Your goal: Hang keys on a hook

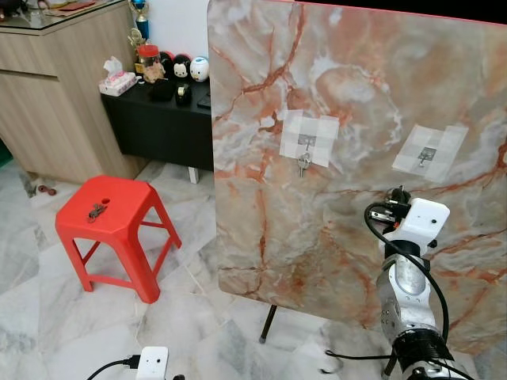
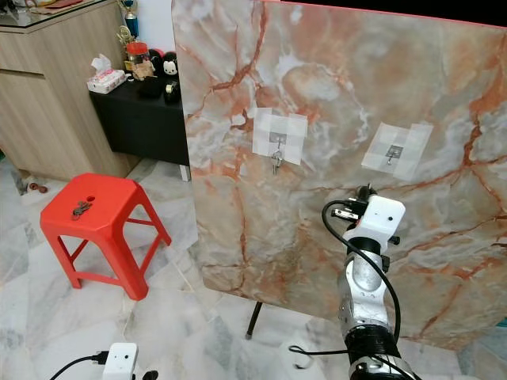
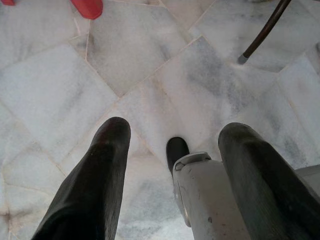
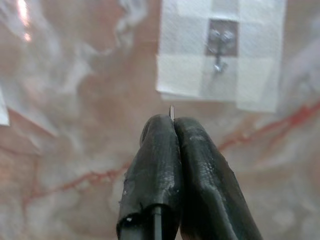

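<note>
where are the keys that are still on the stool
In the left eye view, the keys lie on top of the red stool, on the robot's left, well apart from the marble board.

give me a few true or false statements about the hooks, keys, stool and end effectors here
1. A key hangs from the left hook on the marble board. True.
2. The right hook already has a key hanging on it. False: it is bare.
3. The right end effector is shut, with a thin metal tip poking out between its fingers. True.
4. The red stool has nothing on top. False: a small dark bunch, possibly keys, lies on its seat.
5. The left end effector is raised to the board. False: it hangs open over the marble floor.
</note>
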Available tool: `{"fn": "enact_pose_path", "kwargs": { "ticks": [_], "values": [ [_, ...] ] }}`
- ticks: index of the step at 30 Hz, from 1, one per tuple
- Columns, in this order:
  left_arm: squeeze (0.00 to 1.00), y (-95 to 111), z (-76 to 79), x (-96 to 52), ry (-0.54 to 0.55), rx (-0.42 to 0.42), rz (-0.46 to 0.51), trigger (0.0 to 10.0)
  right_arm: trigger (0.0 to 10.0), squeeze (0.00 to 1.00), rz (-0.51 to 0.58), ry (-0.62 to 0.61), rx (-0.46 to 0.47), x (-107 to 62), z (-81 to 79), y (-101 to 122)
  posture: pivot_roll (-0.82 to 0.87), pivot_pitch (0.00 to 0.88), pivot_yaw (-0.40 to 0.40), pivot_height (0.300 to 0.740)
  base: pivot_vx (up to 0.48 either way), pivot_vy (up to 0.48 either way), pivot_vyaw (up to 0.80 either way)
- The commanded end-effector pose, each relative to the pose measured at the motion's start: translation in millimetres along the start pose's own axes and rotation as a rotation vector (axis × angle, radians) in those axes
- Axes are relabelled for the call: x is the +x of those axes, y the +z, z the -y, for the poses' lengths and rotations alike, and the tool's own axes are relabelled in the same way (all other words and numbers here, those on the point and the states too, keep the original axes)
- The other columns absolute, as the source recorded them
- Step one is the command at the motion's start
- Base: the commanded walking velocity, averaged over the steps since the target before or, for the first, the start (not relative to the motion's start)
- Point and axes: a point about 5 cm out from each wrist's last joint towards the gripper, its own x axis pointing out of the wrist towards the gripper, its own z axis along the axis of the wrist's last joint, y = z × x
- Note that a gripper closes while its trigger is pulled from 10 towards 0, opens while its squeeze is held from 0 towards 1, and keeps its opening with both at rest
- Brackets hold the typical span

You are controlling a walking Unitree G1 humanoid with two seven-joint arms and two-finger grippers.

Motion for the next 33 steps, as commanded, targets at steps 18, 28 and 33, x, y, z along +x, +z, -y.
{"fn": "enact_pose_path", "kwargs": {
  "ticks": [18, 28, 33],
  "values": [
    [0.00, -2, -0.4, -0.1, 0.002, -0.001, -0.013, 10.0, 10.0, 0.00, 0.067, -0.169, 0.003, 24.3, 27.1, 28, 0.01, 0.000, -0.067, 0.740, 0.000, 0.000, 0.00],
    [0.00, -2, -1.3, -0.2, 0.003, 0.005, -0.012, 10.0, 10.0, 0.00, 0.072, -0.152, -0.016, 23.8, 27.8, 28, 0.01, 0.000, -0.064, 0.740, 0.000, 0.000, 0.00],
    [0.00, -1, -1.9, -0.1, 0.002, 0.012, -0.012, 10.0, 10.0, 0.00, 0.075, -0.154, -0.016, 23.7, 29.5, 29, 0.01, 0.000, -0.061, 0.740, 0.000, 0.000, 0.00]
  ]
}}
